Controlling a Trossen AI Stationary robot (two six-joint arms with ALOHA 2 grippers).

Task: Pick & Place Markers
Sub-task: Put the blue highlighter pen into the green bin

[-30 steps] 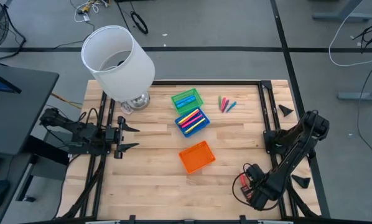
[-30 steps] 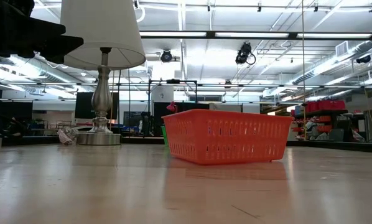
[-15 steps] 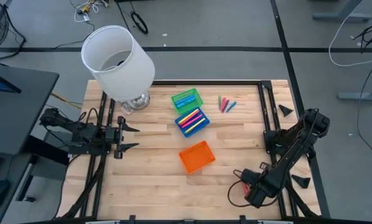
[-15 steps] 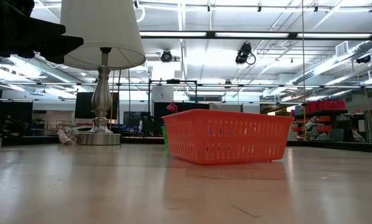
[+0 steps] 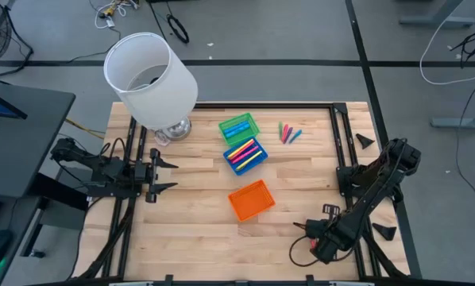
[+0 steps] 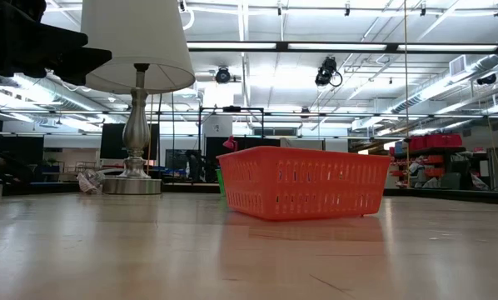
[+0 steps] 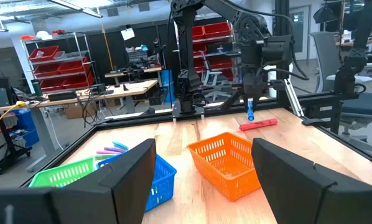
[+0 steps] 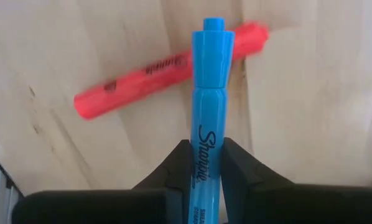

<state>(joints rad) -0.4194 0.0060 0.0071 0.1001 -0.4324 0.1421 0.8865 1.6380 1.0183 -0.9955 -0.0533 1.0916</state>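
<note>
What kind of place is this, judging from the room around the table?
Probably a robotics lab or workshop: metal shelving with red bins, workbenches behind the table, and ceiling-mounted cameras under strip lighting.

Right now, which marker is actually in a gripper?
The blue marker, clamped upright in the right gripper. The red marker lies loose on the table beneath it.

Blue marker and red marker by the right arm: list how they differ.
The blue marker is clamped in the right gripper, above the table; the red marker lies loose on the wood. The blue marker points straight down, while the red marker lies flat. Both are short, capped markers with printed barrels.
</note>
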